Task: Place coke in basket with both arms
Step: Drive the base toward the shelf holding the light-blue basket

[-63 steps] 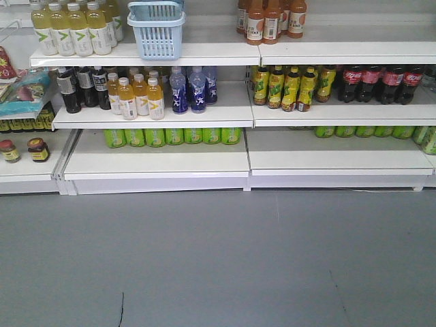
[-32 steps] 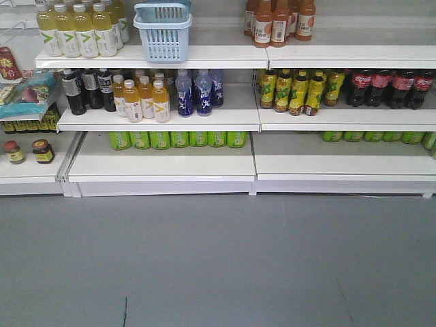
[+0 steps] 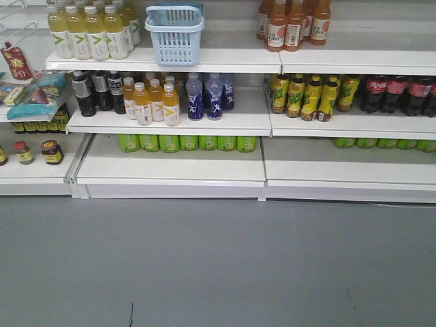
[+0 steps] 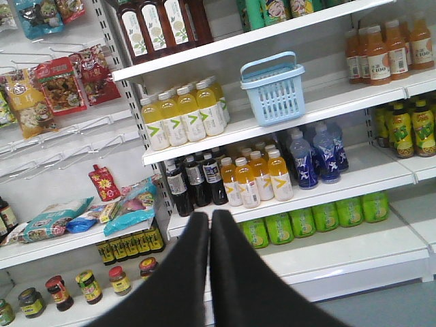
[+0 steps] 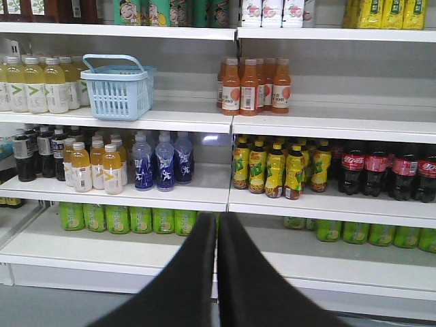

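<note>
In the front-facing view, the basket (image 3: 175, 37) stood upright on the upper shelf (image 3: 231, 60), mouth up, with its flat handle bar raised across the top. It stood just right of a row of pale yellow bottles (image 3: 92, 33) and well left of the orange bottles (image 3: 294, 26). Whether its long side ran along the shelf or back into it could not be told. Dark cola bottles with red labels (image 3: 398, 92) stood on the middle shelf at the far right. Neither arm showed here.

In the left wrist view, the left claw (image 4: 209, 214) rose from the bottom edge and pointed at the shelving, its two black fingers pressed together along their length with nothing between them. The whole scene looked tilted, shelves sloping up to the right. The basket (image 4: 274, 92) sat above and to the right of the fingertips, well apart from them, handle up.

In the right wrist view, the right claw (image 5: 216, 216) pointed level at the shelves, its fingers likewise pressed together and empty. The basket (image 5: 117, 92) stood up and to the left, well apart from the tips. The red-labelled cola bottles (image 5: 381, 170) stood to the right on the middle shelf.
</note>
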Controlling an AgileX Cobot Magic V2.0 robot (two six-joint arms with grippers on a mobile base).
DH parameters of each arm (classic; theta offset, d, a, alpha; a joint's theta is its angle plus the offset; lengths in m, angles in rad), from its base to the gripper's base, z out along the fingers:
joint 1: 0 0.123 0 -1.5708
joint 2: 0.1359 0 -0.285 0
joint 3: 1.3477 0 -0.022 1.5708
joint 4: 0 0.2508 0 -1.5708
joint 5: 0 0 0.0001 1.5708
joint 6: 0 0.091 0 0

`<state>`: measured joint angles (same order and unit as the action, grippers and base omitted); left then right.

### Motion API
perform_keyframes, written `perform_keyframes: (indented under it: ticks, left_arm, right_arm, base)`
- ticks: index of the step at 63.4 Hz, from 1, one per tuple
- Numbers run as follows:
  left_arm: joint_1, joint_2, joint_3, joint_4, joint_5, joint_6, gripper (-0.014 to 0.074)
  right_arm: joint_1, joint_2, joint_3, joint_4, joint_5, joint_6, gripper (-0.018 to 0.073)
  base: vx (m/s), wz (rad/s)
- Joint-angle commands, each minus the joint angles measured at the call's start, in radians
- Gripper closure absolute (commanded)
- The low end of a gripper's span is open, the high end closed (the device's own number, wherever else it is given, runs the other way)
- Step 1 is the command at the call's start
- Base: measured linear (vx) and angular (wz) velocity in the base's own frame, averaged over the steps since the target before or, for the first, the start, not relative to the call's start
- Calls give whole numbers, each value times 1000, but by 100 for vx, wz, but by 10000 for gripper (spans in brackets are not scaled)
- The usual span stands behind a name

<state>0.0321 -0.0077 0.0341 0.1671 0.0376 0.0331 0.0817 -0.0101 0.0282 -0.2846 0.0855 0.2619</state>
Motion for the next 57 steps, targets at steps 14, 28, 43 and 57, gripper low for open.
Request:
perform_keyframes:
  ticks: [14,28,43,57]
  left_arm:
    - [1,-18,3,-11,-71,-10,603]
    - [1,-18,3,-11,-71,-10,603]
    - [1,-18,3,-11,-71,-10,603]
    - [1,-18,3,-11,-71,-10,603]
  right_arm:
    - [-2,-19,11,-10,-70,-3,564]
    - [-2,-19,11,-10,-70,-3,564]
    - [-2,-19,11,-10,-70,-3,564]
    - [-2,-19,11,-10,-70,-3,564]
  base:
    - [6,6]
    - [8,3]
    - [12,4]
    - [16,-2]
